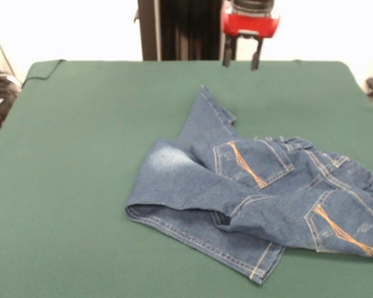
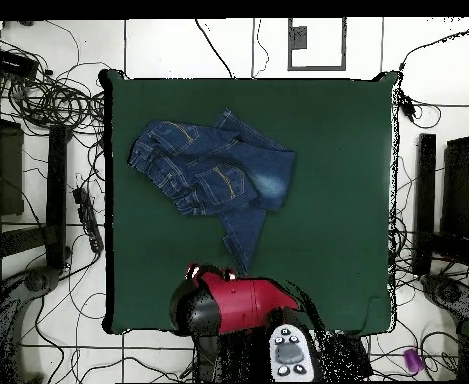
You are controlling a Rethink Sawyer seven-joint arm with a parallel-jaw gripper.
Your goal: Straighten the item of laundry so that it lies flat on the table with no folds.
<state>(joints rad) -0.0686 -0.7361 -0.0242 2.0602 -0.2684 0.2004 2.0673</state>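
The jeans (image 1: 261, 198) lie rumpled on the green tabletop (image 1: 81, 155), back pockets up, one leg folded across under the seat and the other poking out toward the robot's edge. The gripper (image 1: 242, 60) hangs above that edge, clear of the denim, jaws apart and holding nothing.

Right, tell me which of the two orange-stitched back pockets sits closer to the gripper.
The pocket near the middle of the jeans. The other pocket lies nearer the table's front edge, farther from the gripper.
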